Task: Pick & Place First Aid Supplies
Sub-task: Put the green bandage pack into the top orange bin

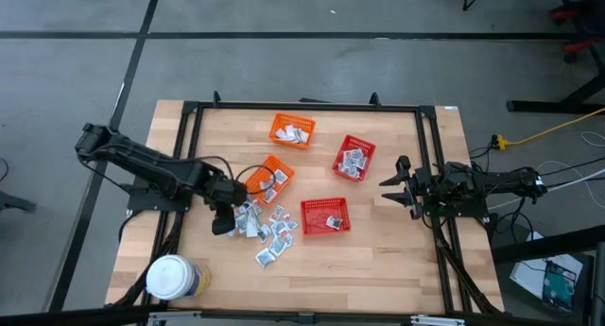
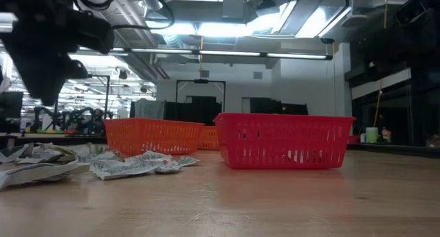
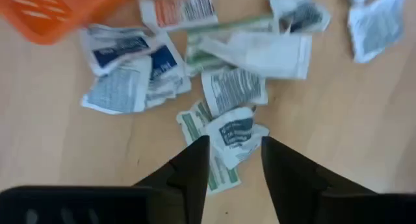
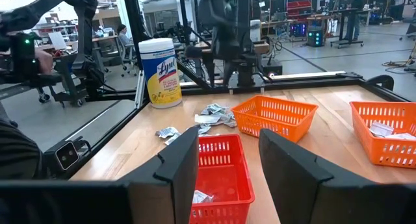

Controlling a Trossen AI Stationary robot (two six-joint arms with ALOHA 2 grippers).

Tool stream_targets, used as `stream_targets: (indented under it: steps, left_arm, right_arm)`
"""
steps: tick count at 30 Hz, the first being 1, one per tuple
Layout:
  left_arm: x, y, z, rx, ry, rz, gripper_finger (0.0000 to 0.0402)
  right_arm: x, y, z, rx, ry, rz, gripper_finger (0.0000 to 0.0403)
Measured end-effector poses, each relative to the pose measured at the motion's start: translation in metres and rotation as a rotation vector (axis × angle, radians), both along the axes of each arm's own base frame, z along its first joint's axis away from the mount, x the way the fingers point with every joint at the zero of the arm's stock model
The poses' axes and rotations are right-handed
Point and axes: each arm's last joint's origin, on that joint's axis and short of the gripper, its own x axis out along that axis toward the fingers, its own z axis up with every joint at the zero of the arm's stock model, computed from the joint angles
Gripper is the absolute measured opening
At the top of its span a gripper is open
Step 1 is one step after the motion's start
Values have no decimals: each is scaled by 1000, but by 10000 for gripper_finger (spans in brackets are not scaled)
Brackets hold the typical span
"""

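Note:
The first aid supplies [image 1: 263, 230] are small silvery-white sachets that lie flat in a loose pile on the wooden table, left of centre; the pile also shows in the low view [image 2: 103, 163]. My left gripper [image 1: 224, 222] hangs open over the pile's left edge, pointing down. In the left wrist view its fingers [image 3: 235, 143] stand on either side of one crumpled sachet [image 3: 237, 132] below them, clear of it. My right gripper [image 1: 389, 187] waits open and level at the table's right side, its fingers [image 4: 227, 136] with nothing between them.
Two orange baskets [image 1: 292, 129] [image 1: 269, 178] and two red baskets [image 1: 354, 158] [image 1: 324, 215] stand around the table's middle, each with a few sachets inside. A white-lidded round jar [image 1: 172, 279] stands at the near left corner. Bare wood lies along the near edge.

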Motion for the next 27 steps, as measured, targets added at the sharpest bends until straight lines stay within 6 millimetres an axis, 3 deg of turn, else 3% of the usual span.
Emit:
stream_targets:
  steps: [6,10,18,27]
  left_arm:
    - [8,-8,-18,100,75,-18,141]
    - [13,-10,-25,146,27,-10,141]
    - [-3,5,-43,116,13,98,141]
    - [-5,8,-51,105,0,89,141]
  right_arm:
    - [0,0,0,0,0,0,163]
    - [0,0,0,0,0,0,163]
    - [0,0,0,0,0,0,163]
    - [0,0,0,0,0,1,163]
